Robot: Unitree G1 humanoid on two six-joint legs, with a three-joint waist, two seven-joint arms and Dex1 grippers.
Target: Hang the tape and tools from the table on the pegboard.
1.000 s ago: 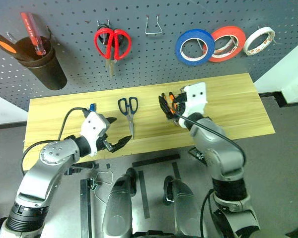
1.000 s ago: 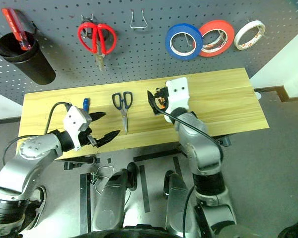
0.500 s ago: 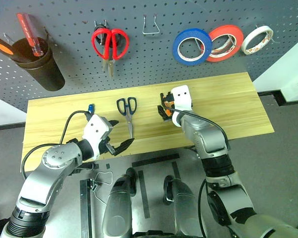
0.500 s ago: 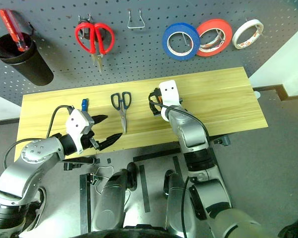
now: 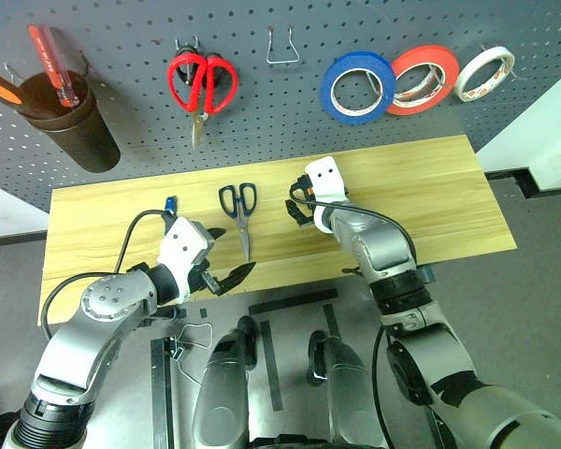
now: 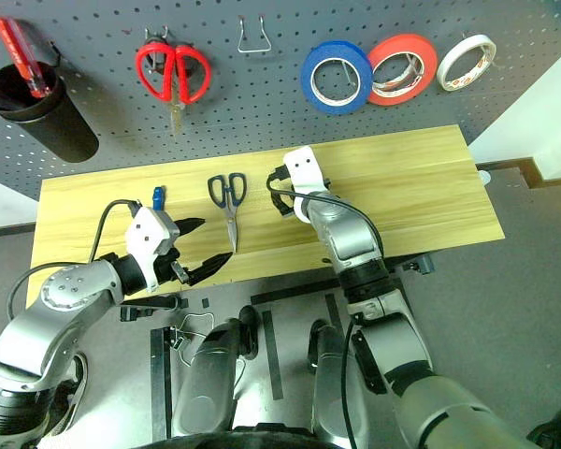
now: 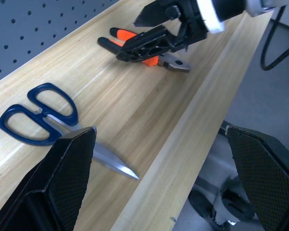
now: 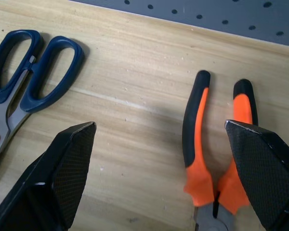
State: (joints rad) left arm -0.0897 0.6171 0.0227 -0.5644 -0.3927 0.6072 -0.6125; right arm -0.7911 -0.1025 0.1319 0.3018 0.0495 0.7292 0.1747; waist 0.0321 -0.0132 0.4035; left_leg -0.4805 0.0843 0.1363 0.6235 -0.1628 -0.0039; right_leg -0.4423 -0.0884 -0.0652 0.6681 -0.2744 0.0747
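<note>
- Setting: workshop / robot test bay
- Dark grey pegboard (image 5: 262, 103) on wall — red-handled scissors (image 5: 201, 82), blue tape (image 5: 358, 87), red-orange roll (image 5: 423, 79), white roll (image 5: 484, 74) hung on hooks
- Black cup (image 5: 70, 126) on board holds screwdrivers (image 5: 54, 61)
- Light wood table (image 5: 430, 201) — pliers (image 8: 216, 149), dark-handled scissors (image 5: 239, 208) lying flat
- Bare grey floor (image 5: 533, 309), tape marks

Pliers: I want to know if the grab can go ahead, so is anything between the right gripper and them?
Nothing visible. The right gripper hangs open just above the pliers, which lie flat on the table, apart from the scissors.
</note>
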